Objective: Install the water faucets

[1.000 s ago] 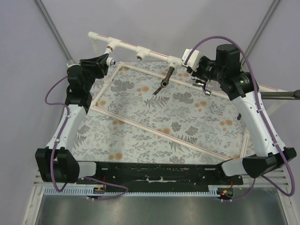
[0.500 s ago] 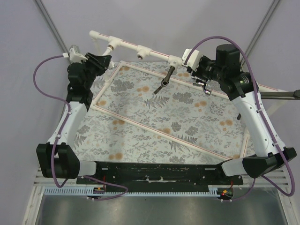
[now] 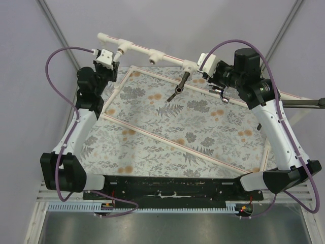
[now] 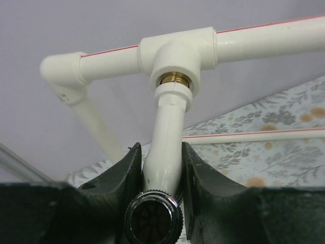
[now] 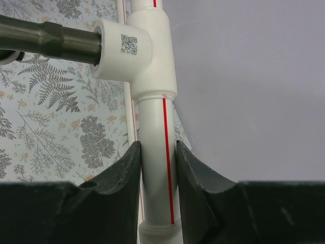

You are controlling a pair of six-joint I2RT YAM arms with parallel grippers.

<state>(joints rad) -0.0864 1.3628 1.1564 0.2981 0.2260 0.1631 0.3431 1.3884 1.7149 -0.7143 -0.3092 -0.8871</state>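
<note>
"Where has the white plastic faucet got to?"

"Up on the white pipe frame, at the tee next to the frame's corner elbow. Its threaded end sits in that tee's mouth, with a ring of brass showing between the faucet's collar and the tee."

"And the left gripper?"

"Clamped on the faucet's body, one black finger on each side, just above its round knob."

"What about the other arm?"

"The right gripper is squeezed onto the frame itself. It holds the red-striped pipe just beside the tee with the printed square code, further along the frame from the elbow."

"Is there anything in that tee?"

"A dark metal faucet is seated in its side outlet. It slants away from the frame over the flowered mat, and neither gripper touches it."
</note>
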